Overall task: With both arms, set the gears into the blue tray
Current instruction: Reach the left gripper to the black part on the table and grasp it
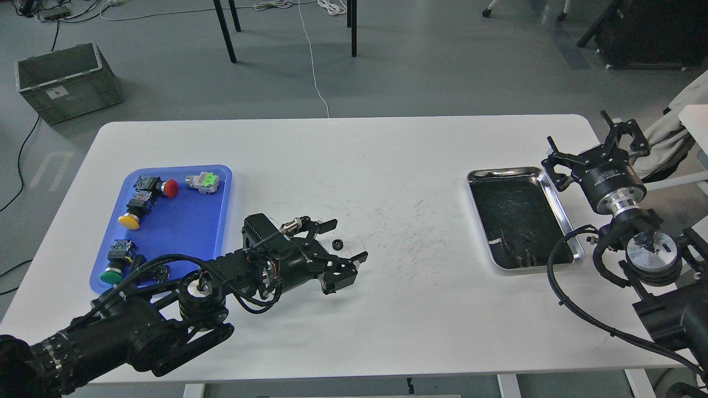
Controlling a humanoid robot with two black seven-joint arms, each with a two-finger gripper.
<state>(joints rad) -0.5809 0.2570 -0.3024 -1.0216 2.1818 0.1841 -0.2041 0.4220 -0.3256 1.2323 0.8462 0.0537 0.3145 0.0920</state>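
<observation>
No gears show in the blue tray (182,221); one gear (336,244), right of it, lies between the left gripper's (347,240) spread fingers; the right gripper (600,146) is released, empty.

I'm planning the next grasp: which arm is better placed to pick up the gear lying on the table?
Left. Its gripper is open around the gear, near the blue tray. The right gripper is far off, beyond the silver tray.
</observation>
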